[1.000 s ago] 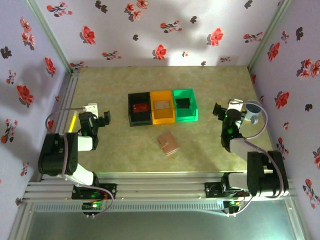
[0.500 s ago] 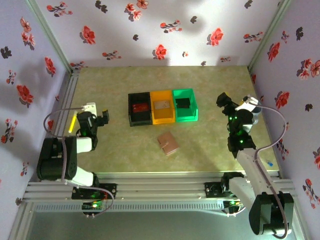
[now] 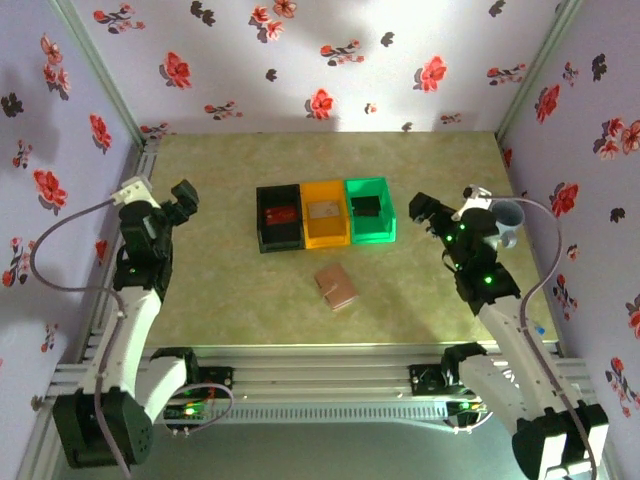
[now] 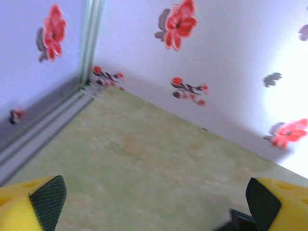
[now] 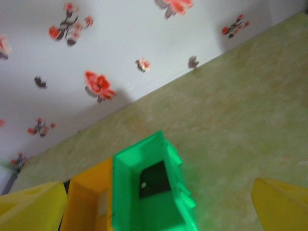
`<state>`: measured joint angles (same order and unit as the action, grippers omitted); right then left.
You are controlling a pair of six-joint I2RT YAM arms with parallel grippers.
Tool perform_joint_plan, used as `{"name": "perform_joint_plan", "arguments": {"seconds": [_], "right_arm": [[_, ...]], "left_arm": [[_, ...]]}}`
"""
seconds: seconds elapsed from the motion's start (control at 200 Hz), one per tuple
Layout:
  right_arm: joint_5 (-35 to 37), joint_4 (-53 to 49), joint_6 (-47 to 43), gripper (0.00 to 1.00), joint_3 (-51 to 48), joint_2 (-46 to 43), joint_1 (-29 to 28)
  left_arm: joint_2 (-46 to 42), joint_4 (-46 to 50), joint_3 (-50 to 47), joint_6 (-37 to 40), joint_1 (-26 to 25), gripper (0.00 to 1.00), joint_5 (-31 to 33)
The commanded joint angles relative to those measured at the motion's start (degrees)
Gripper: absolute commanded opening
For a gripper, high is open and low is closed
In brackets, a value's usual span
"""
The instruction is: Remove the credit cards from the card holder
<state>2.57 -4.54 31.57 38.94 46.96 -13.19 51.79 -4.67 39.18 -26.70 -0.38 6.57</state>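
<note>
Card holder (image 3: 336, 287) lies flat on the bench (image 3: 250, 300), pinkish-brown side up and turned at an angle, just in front of the bin row, below the seam between the orange bin (image 3: 323, 214) and the green bin (image 3: 369, 210). Neither arm touches it. The top view doesn't show whether it's folded shut. Three bins stand side by side mid-bench, touching: black bin (image 3: 279, 218) on the left with a red item (image 3: 281, 214) inside, orange in the middle with a pale item (image 3: 322, 211), green on the right with a dark flat item (image 3: 366, 206). Left tool (image 3: 185, 197) is raised over the bench's left side, well apart from the bins and the card holder, pointing toward the back-left corner. Its wrist camera shows the yellow fingers (image 4: 29, 202) with black pads spread wide, nothing between them, bare bench and flowered wall ahead. Right tool (image 3: 422, 210) is just right of the green bin and aimed at it, not touching. Its wrist camera shows the yellow fingers (image 5: 33, 207) far apart at the frame's lower corners, gripping nothing, with the green bin and its dark item between them and the orange bin's edge at left.
</note>
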Motion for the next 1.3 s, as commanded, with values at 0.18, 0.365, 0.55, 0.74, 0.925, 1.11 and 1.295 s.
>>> {"name": "perform_joint_plan", "arguments": {"seconds": [0.18,0.365,0.55,0.74,0.925,1.11,1.295], "right_arm": [[4.6,-18.8,0.0,0.94,3.3,-0.2,-13.2],[9.3,-22.2,1.3,0.89,1.1,1.5,-25.2],[13.6,-23.2,2.7,0.87,1.0,7.7,-37.2],[12.5,-20.9,7.2,0.8,-1.0,13.5,-41.7],[11.4,-19.8,10.1,0.71,-2.1,18.0,-42.5],[12.7,-19.4,11.6,0.65,-4.7,16.5,-42.5],[12.3,-19.5,12.1,0.61,-5.4,18.7,-42.4]], "left_arm": [[-7.0,25.8,0.7,-11.2,-6.9,1.0,-10.4],[-8.0,35.8,0.8,-15.1,-20.0,1.0,-3.1],[-7.2,38.4,-0.5,-18.4,-32.3,1.0,3.0],[-3.6,37.5,-1.0,-24.0,-43.8,1.0,6.7],[5.5,36.7,2.3,-26.9,-55.1,1.0,12.6],[15.1,37.6,8.3,-26.7,-61.0,1.0,14.2],[21.5,36.0,12.1,-28.0,-63.5,1.0,12.6]]}}
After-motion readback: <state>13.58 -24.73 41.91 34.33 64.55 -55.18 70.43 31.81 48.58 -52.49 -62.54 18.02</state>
